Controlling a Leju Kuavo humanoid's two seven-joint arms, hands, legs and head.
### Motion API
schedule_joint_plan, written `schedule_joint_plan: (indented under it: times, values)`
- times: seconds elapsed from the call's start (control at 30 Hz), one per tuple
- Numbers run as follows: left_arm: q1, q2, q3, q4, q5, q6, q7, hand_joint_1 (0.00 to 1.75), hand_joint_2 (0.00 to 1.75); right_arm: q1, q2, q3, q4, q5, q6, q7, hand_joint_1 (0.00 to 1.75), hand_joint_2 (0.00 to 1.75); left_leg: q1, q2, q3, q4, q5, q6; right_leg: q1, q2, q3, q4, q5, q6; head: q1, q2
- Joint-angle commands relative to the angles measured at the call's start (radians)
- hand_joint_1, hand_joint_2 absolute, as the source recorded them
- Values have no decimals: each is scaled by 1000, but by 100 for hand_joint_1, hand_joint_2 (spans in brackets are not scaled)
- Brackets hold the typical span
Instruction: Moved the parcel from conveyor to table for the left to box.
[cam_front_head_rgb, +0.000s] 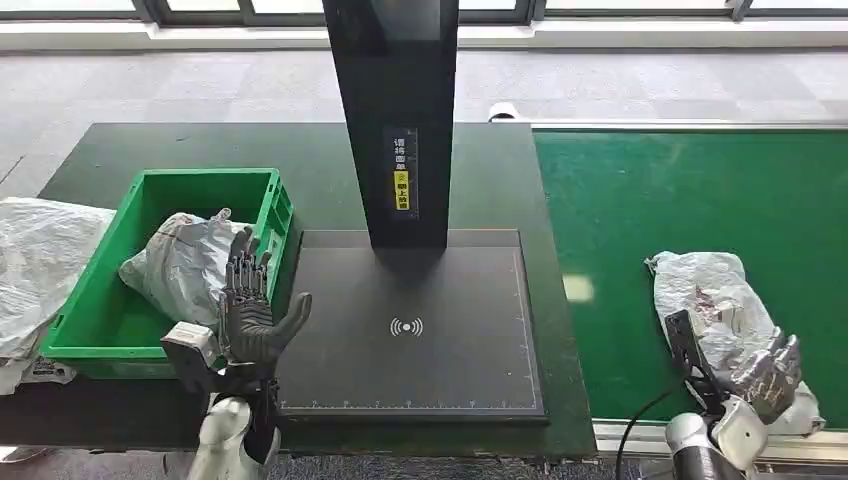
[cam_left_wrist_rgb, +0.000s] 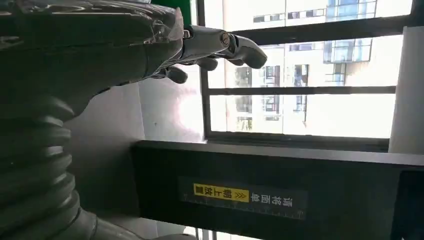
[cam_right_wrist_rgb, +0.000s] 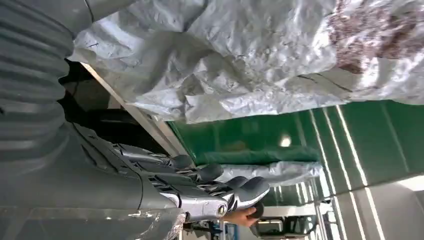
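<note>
At lower right of the head view, the right hand (cam_front_head_rgb: 768, 372) lies against the grey parcel (cam_front_head_rgb: 710, 295) on the green conveyor (cam_front_head_rgb: 690, 200), fingers loosely curled but not clasping it. The slack wrapping could slip free mid-lift. The left hand (cam_front_head_rgb: 255, 320) hovers spread and empty beside the green crate (cam_front_head_rgb: 105, 300).

A dark green tabletop (cam_front_head_rgb: 500, 180) carries a green plastic crate (cam_front_head_rgb: 110, 290), a black scanning pad (cam_front_head_rgb: 420, 330) with an upright post (cam_front_head_rgb: 395, 110), and a crumpled plastic bag (cam_front_head_rgb: 35, 260). Beside it, a green conveyor belt (cam_front_head_rgb: 700, 200) bears a silver-wrapped parcel (cam_front_head_rgb: 715, 300).
</note>
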Motion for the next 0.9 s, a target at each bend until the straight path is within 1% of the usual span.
schedule_joint_plan:
  times: [0.03,0.27,0.4,0.5,0.53,0.57,0.6,0.67,0.9]
  values:
    - [24,-31,36,39,3,11,5,0,175,-59,-30,-154,168,17,1,56,0,175,0,1,4,-2,-1,0,0,1,4,-3,-1,0,0,0]
    - [24,-31,36,39,3,11,5,0,175,-59,-30,-154,168,17,1,56,0,175,0,3,5,-2,-1,1,0,2,4,-2,-1,0,0,0]
    - [26,-31,36,36,3,11,5,0,175,-60,-34,-161,170,29,1,74,0,175,0,2,4,-2,-1,1,0,2,3,-2,-1,0,0,0]
    - [23,-31,38,35,3,13,6,0,175,-65,-43,-169,197,38,1,96,0,175,0,2,5,-2,-2,1,1,2,5,-3,-1,0,0,0]
    - [21,-31,40,34,3,15,7,0,175,-78,-53,-169,248,36,1,106,0,175,0,1,3,-1,-1,1,0,1,3,-1,-1,0,0,0]
    - [19,-31,41,33,3,15,8,0,175,-86,-60,-170,279,38,27,111,2,175,0,1,4,-2,-1,1,0,1,4,-2,-1,0,0,0]
    - [18,-31,44,33,3,16,8,0,175,-93,-63,-172,298,38,42,110,175,175,0,1,3,-1,-1,0,0,1,3,-1,-1,0,0,0]
    - [17,-31,47,32,2,15,11,0,175,-99,-61,-171,312,39,71,104,175,175,0,2,5,-2,-1,1,0,2,5,-3,-1,0,0,0]
    - [13,-31,47,30,-3,15,16,0,175,-94,-48,-169,294,43,66,97,175,175,1,1,4,-2,-1,1,1,0,4,-3,0,0,0,0]
